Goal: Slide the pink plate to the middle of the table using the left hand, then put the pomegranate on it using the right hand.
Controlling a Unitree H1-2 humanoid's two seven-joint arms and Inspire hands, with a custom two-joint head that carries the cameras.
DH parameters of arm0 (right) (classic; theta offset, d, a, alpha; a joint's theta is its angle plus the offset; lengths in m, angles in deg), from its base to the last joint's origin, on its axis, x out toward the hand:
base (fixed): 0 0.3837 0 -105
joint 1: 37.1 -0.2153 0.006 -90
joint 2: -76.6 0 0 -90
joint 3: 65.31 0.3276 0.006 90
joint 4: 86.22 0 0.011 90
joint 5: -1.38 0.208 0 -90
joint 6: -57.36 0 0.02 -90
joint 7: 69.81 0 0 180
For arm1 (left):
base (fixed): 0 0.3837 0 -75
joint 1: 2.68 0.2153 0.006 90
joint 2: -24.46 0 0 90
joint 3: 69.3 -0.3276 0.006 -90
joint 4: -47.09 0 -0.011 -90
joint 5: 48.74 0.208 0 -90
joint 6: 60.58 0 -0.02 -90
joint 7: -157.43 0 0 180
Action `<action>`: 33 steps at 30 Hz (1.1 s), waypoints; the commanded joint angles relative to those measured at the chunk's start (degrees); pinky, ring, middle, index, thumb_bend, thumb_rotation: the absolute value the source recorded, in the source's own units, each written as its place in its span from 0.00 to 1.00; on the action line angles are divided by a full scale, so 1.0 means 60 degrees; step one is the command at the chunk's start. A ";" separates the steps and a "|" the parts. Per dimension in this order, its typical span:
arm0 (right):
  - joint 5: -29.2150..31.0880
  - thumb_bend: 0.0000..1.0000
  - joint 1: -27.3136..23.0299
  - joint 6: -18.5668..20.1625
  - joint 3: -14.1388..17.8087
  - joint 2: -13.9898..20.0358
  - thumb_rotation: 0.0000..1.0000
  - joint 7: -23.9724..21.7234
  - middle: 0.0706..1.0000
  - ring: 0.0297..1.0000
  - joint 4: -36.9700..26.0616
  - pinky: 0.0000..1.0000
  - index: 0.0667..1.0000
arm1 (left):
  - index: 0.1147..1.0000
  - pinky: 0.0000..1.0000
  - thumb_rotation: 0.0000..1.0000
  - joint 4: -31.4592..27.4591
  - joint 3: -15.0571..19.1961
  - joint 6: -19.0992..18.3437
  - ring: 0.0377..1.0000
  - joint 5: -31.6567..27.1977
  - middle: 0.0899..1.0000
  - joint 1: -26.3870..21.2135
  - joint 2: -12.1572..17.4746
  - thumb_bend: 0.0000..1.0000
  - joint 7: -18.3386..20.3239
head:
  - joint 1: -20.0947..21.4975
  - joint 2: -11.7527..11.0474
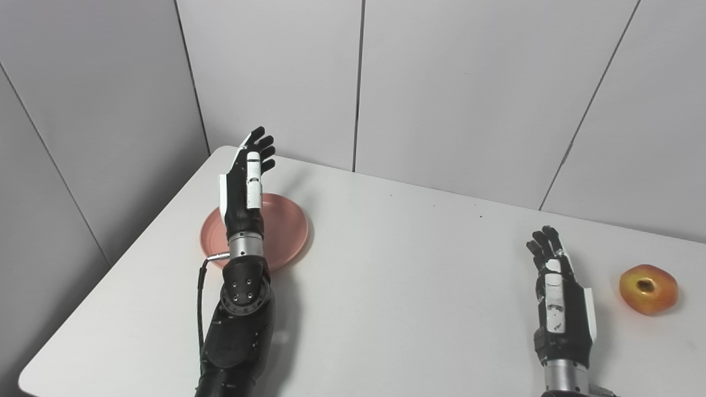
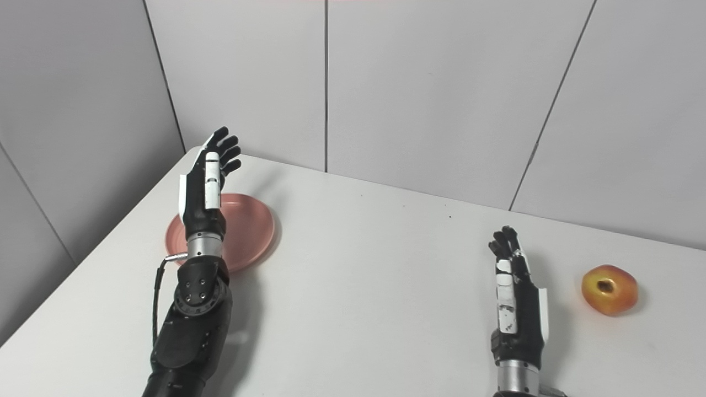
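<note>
Left eye view: the left hand point(image 1: 245, 184), fingers spread and holding nothing, hangs over the pink plate point(image 1: 287, 231) near the table's point(image 1: 397, 286) far left corner, with bare tabletop stretching rightward to the middle. Right eye view: the right hand point(image 2: 515, 300), also released and empty, sits just left of the pomegranate point(image 2: 609, 289), which lies near the right edge

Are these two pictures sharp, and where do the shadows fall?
Left eye view: sharp, evenly lit; the left hand and its arm throw a soft shadow rightward over the round pink plate and the white table. Right eye view: equally sharp; the yellow-red pomegranate shows no strong glare.
</note>
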State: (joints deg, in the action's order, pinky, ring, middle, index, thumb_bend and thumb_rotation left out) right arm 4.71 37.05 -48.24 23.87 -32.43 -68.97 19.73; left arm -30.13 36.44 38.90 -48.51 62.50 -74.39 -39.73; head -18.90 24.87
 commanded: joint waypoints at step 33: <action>0.0204 0.57 0.0379 -0.0021 0.0110 0.0209 0.90 -0.0188 0.91 0.92 0.0473 1.00 0.90 | 0.74 0.74 0.88 -0.0619 0.0361 -0.0846 0.76 -0.0348 0.75 0.0670 0.2639 0.26 0.1617 | -0.0175 0.0066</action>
State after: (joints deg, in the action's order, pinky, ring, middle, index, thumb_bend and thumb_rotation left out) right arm 5.90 36.68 -48.22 24.04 -32.17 -69.35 20.15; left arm -33.53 38.10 32.56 -49.91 67.48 -60.59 -30.90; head -19.86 25.22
